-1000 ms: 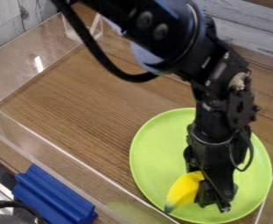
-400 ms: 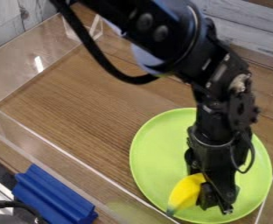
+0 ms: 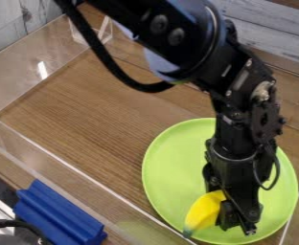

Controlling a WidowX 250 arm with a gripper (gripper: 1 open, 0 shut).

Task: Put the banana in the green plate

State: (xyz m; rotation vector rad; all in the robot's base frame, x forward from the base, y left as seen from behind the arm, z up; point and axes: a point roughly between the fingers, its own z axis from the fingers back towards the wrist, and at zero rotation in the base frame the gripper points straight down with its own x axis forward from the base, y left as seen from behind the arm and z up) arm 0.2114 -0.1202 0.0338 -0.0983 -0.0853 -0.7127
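Note:
The yellow banana [image 3: 203, 211] rests low over the near part of the lime-green plate [image 3: 165, 163], at the lower right of the wooden table. My black gripper [image 3: 232, 216] points straight down onto the plate and is shut on the banana's right end. The banana's left end, with its darker tip, sticks out toward the plate's near rim. The black arm rises from the gripper up to the top left and hides the plate's middle.
A blue block [image 3: 57, 220] lies at the bottom left outside a clear plastic wall [image 3: 37, 158]. Clear walls ring the brown wooden tabletop [image 3: 101, 105]. The plate's right rim lies close to the picture's right edge.

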